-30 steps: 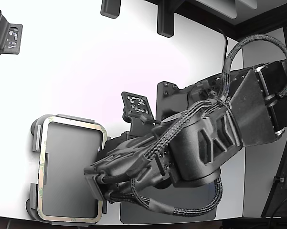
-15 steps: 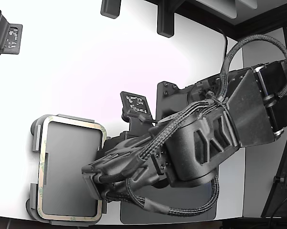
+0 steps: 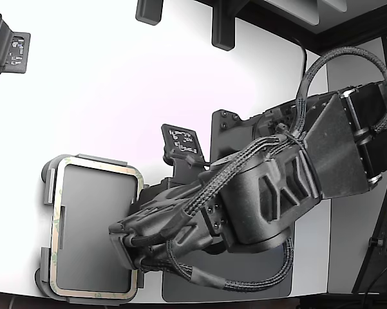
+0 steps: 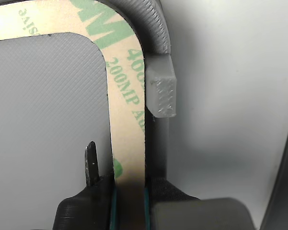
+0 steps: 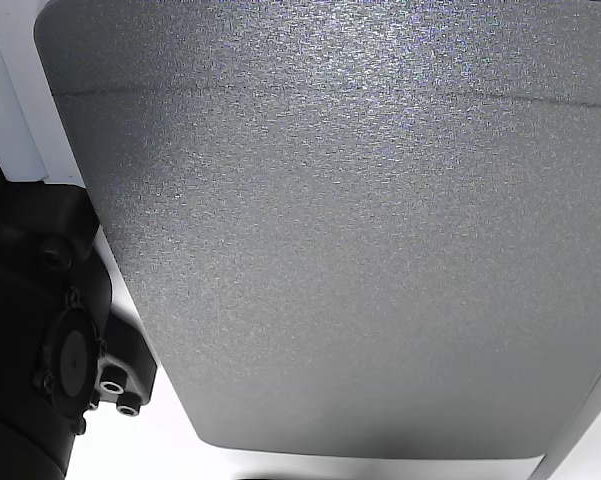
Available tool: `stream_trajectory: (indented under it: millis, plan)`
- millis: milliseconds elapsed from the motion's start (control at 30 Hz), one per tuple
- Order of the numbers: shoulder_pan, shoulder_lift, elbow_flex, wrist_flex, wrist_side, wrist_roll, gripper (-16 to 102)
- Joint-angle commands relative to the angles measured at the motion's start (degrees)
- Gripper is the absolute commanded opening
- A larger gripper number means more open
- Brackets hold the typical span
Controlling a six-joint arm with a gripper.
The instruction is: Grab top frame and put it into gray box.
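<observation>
One gripper: the gripper [image 4: 129,199] straddles the frame's strip, one dark finger [image 4: 91,165] on the inner side and a dark pad on the outer side; the strip runs between them, but contact cannot be told.
Frame: the top frame [image 4: 127,103], beige with green print, lies inside the gray box [image 4: 159,28], its outer edge just beside a raised tab [image 4: 162,90] on the box wall.
Change: compared with a second ago, the arm's head [image 3: 132,241] sits slightly further toward the exterior view's left and lower over the frame's [image 3: 98,166] right side; frame and box [image 3: 48,187] have not shifted.
Surface: a white table [image 3: 103,84] carries the box near its lower left corner in the exterior view; a dark flat mat [image 3: 232,286] lies partly under the arm.
Room: dark fixtures stand along the table's far edge [image 3: 222,29].
Views: the wrist view shows the green print and tab most clearly; the other view shows just a grainy gray panel [image 5: 360,230] and a black mount [image 5: 50,340].
</observation>
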Motion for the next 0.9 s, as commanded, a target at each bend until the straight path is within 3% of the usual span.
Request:
stream_trajectory:
  millis: [0,267,333,367,400,433,467,500,867]
  plan:
    - [-0.7,0.9,-1.3,0.6,-0.5,0.3,-13]
    - [-0.8,0.7,-1.8,0.6,-0.8,1.5,-12]
    - [-0.8,0.7,-1.9,0.6,-0.5,1.1,-6]
    - [-0.8,0.8,-1.9,0.6,-0.2,1.0,4]
    - [-0.8,0.8,-2.2,0.6,0.0,0.9,41]
    - [-0.8,0.7,-2.5,0.6,0.0,0.8,94]
    - [-0.8,0.7,-2.6,0.5,0.3,0.9,81]
    - [-0.8,0.8,-2.9,0.5,0.6,0.9,100]
    - [-3.0,2.6,-13.1,-0.6,10.6,-14.4,100]
